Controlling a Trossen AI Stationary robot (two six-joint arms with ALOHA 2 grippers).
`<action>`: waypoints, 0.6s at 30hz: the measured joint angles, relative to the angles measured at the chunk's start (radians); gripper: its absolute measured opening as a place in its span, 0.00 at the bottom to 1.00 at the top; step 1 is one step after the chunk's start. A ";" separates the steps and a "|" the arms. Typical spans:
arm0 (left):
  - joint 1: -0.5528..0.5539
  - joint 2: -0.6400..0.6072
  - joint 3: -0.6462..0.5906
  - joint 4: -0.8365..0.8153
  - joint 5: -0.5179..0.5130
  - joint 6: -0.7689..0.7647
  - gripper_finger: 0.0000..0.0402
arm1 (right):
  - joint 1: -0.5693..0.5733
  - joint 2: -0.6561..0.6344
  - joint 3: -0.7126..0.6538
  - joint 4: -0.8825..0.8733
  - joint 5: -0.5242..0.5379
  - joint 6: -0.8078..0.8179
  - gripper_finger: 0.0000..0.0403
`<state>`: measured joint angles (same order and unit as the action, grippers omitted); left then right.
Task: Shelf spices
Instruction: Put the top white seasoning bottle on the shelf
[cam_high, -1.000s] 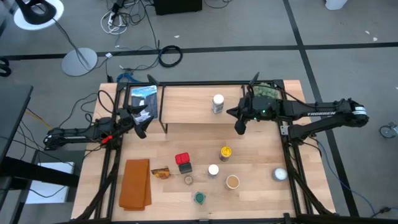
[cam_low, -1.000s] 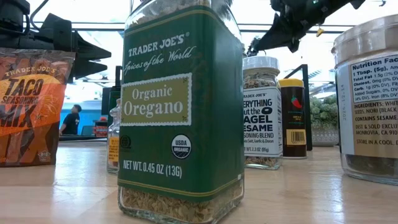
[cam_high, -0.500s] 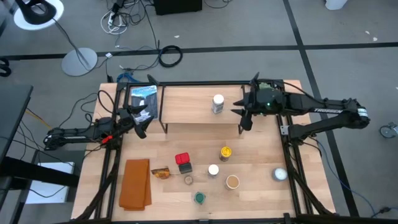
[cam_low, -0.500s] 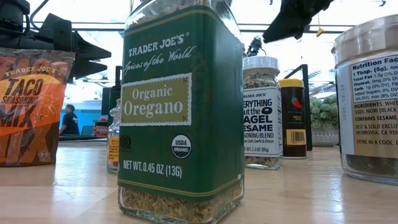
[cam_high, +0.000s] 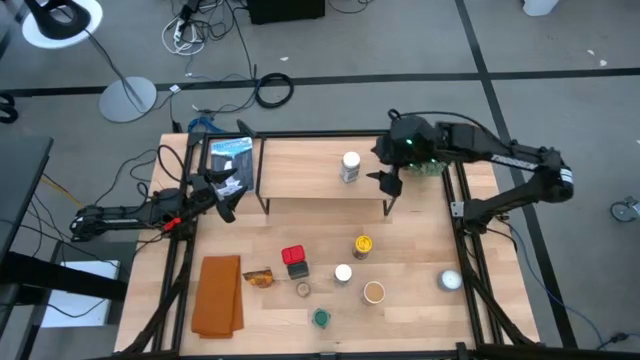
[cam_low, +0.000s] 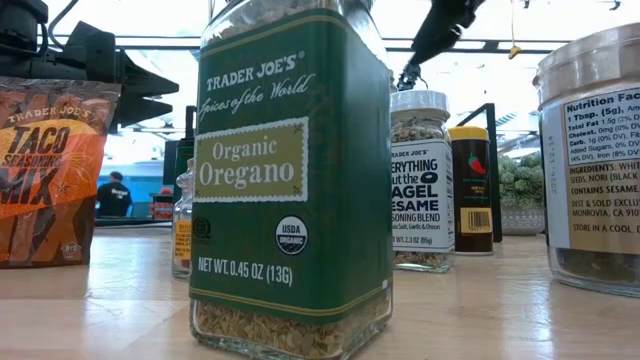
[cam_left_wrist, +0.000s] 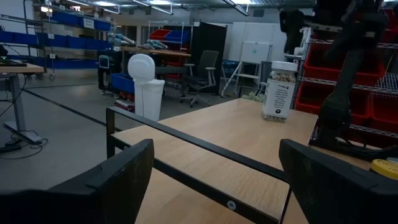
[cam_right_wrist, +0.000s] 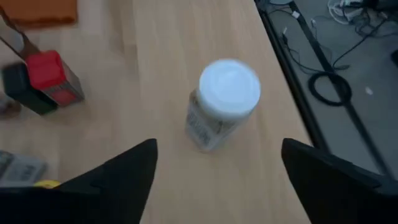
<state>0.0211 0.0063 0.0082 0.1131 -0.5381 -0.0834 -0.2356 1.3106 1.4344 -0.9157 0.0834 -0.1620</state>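
Shelving spices | white-capped jar (cam_high: 350, 166) stands on the shelf (cam_high: 300, 175), I judge it placed | right claw (cam_high: 390, 180) wide, empty, just beside it | left claw (cam_high: 224, 196) wide, waiting | next: reach the right claw over to the white-capped jar.

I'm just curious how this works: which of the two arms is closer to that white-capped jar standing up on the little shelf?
The right. Its gripper hovers, fingers open, just beside the white-capped jar on the shelf. The left gripper waits off the shelf's far end.
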 joint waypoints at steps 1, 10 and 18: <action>0.000 0.000 0.000 0.000 0.000 0.000 0.87 | -0.001 0.031 0.039 -0.018 0.000 -0.027 0.89; 0.000 0.000 0.000 0.000 0.000 0.000 0.87 | -0.023 0.283 0.343 -0.229 -0.021 -0.214 0.86; 0.000 0.000 0.000 0.000 0.000 0.000 0.87 | -0.045 0.406 0.398 -0.315 -0.031 -0.320 0.83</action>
<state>0.0211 0.0064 0.0082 0.1129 -0.5384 -0.0834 -0.2810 1.7162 1.8328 -1.2302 0.0525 -0.4824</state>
